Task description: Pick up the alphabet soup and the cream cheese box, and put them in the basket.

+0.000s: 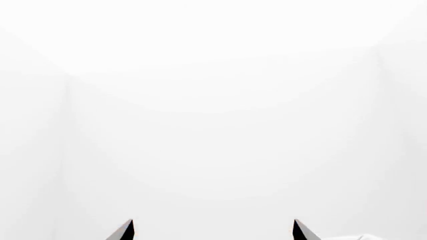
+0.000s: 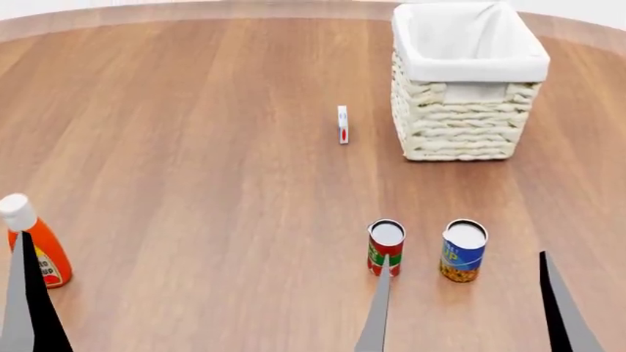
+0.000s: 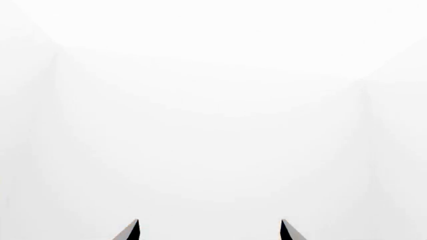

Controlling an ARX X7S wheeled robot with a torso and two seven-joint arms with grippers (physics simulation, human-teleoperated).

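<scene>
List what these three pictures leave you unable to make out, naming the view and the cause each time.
- Cream cheese box, head view: too small and edge-on to read its print.
- Ketchup bottle, head view: label partly hidden behind a dark left finger.
- Basket, head view: far rim cut off by the top edge, floor unseen.
- Both wrist views: only white walls and finger tips, no table objects.

A round-edged wooden table with a warm brown grain carries everything. Toward its far right stands the basket, upright. Just left of it, apart from its wall, the cream cheese box seems to stand on a narrow edge. Nearer, the alphabet soup stands upright beside a red-and-green can, not touching. An orange ketchup bottle stands at the near left.
</scene>
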